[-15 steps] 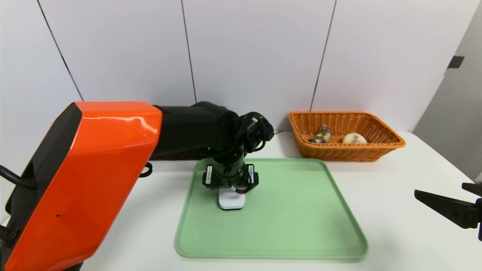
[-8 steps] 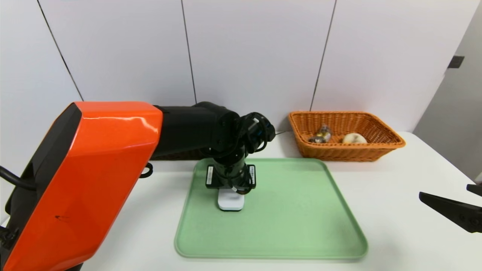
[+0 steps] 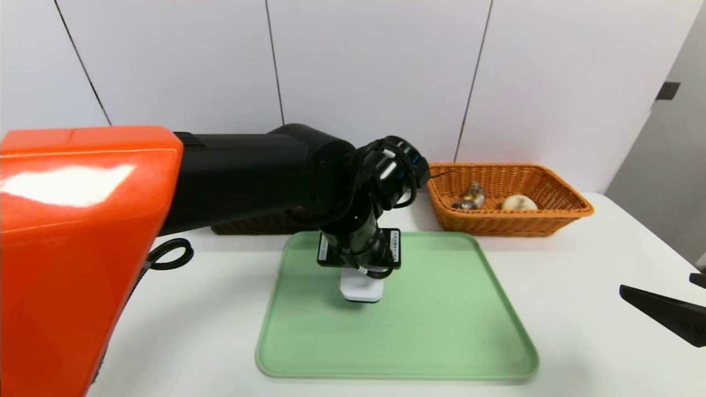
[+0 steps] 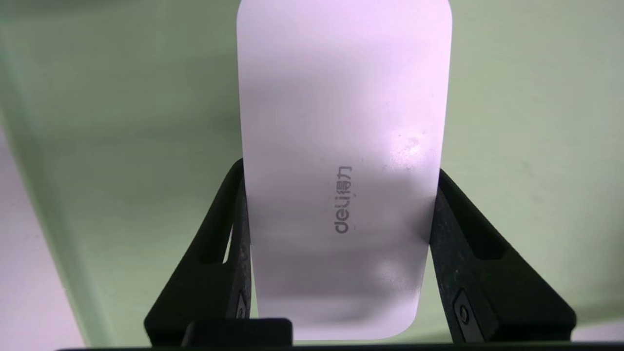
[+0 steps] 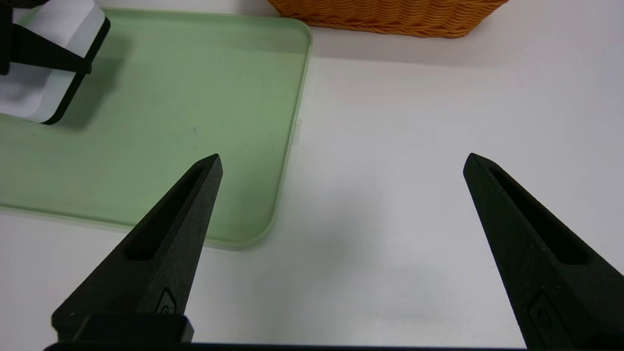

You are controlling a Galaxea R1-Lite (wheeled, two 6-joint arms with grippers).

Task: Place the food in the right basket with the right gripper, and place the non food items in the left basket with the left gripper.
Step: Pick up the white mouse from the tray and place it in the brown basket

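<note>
A white table [image 3: 551, 286] fills the lower part of the frame, its surface smooth and evenly lit. Behind it stands a wall of pale panels [image 3: 369, 77] split by thin dark seams. At the upper right of the frame a grey wall [image 3: 670, 165] recedes, carrying a small dark square fitting [image 3: 667, 90].

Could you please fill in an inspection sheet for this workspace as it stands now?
Surface: white table carrying a green tray.
Job's things: white slab held above the tray; sweets and bun in the orange basket; dark basket mostly hidden by the arm.
Clutter: nothing seen.
Grippers: left gripper shut on the slab; right gripper open, parked over the table.
Cables: black loop at the left arm.
Surroundings: white wall panels.
</note>
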